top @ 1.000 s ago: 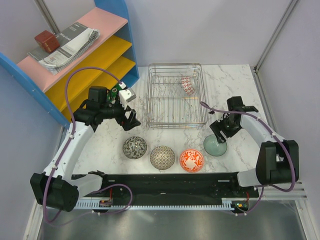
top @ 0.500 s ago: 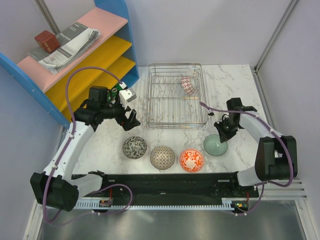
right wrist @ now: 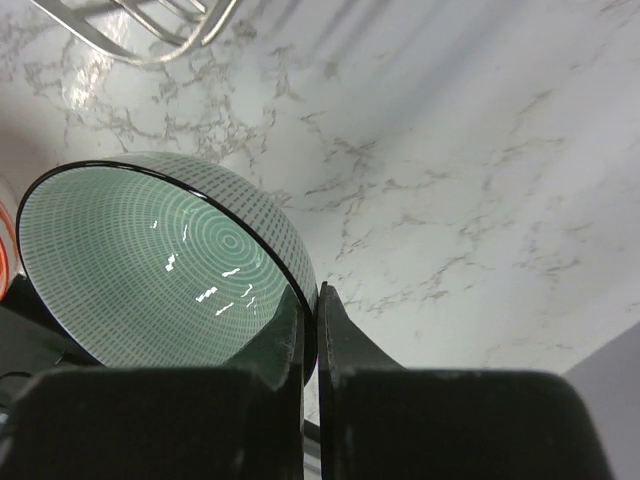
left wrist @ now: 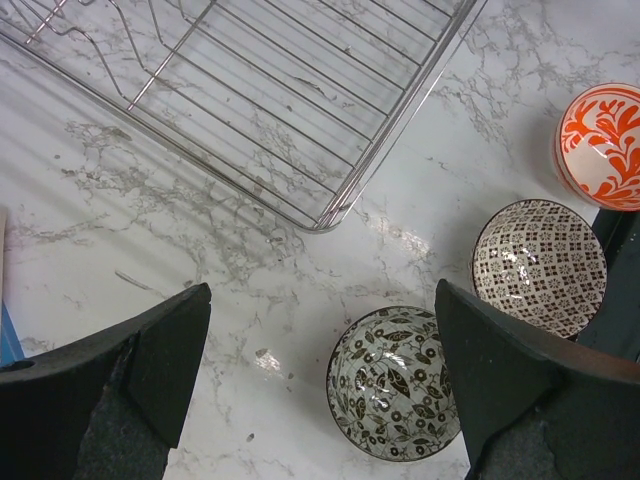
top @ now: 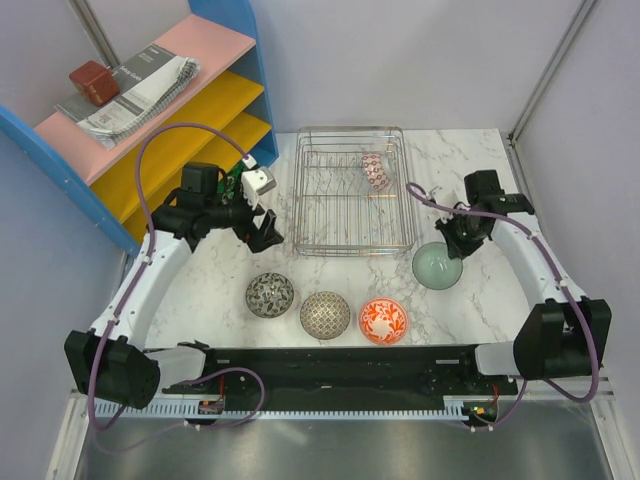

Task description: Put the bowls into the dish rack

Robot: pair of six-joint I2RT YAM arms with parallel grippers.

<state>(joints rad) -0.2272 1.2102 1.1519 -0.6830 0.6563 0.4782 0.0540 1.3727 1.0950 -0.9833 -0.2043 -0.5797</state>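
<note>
My right gripper (top: 456,246) (right wrist: 310,296) is shut on the rim of the pale green bowl (top: 436,266) (right wrist: 165,262), one finger inside and one outside. The bowl hangs tilted above the marble, just off the dish rack's (top: 352,250) near right corner. A patterned bowl (top: 373,172) stands on edge inside the rack. The dark grey (top: 270,295) (left wrist: 395,383), beige-grey (top: 325,314) (left wrist: 540,265) and red-orange (top: 383,321) (left wrist: 605,145) bowls sit in a row near the front. My left gripper (top: 263,232) (left wrist: 320,290) hovers open beside the rack's (left wrist: 397,125) left corner, above the dark grey bowl.
A blue-framed shelf (top: 255,90) with pink and yellow boards stands at the back left, holding a magazine (top: 135,92) and a red-brown block (top: 90,80). A metal post (top: 545,70) runs along the right wall. The arms' black base rail (top: 330,365) lines the near edge.
The right gripper shut on the green bowl's rim, lifted it and carried it back towards the rack's corner. The left gripper shifted slightly towards the rack, still open.
</note>
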